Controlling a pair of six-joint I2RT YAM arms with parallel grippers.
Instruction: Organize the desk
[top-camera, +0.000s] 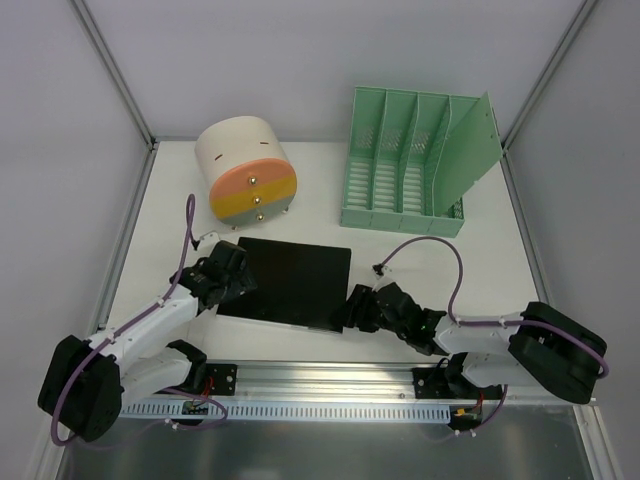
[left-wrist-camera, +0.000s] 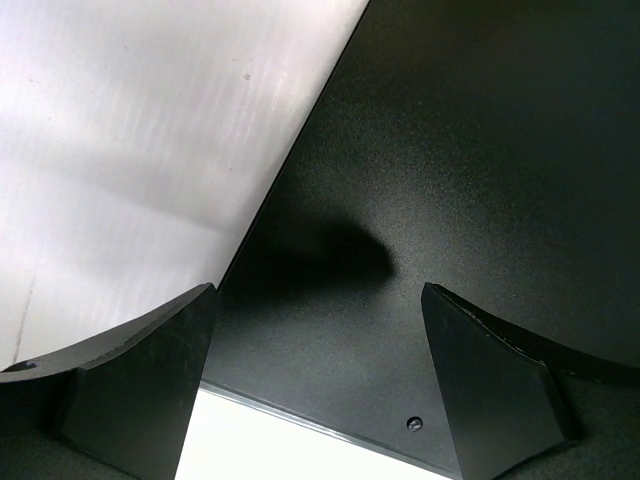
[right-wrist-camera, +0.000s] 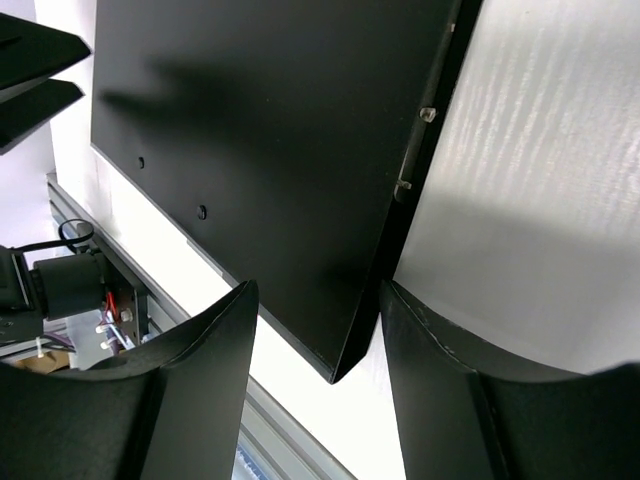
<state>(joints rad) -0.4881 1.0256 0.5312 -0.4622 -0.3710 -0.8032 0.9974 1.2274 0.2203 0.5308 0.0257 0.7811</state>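
The desk (top-camera: 420, 270) is a matte white tabletop. A black rectangular sheet (top-camera: 290, 282) lies near its front middle. My left gripper (top-camera: 235, 275) is open at the sheet's left edge; in the left wrist view its fingers (left-wrist-camera: 150, 380) stand wide apart over the sheet (left-wrist-camera: 480, 150), near its corner. My right gripper (top-camera: 352, 308) is open at the sheet's near right corner. In the right wrist view that corner (right-wrist-camera: 340, 360) sits between the two fingers, close to the right finger (right-wrist-camera: 440, 380). Neither gripper holds anything.
A cream cylinder drawer unit (top-camera: 245, 180) with a pink, orange and yellow front stands at the back left. A mint green file organizer (top-camera: 415, 165) stands at the back right. An aluminium rail (top-camera: 320, 385) runs along the front edge. Grey walls frame the sides.
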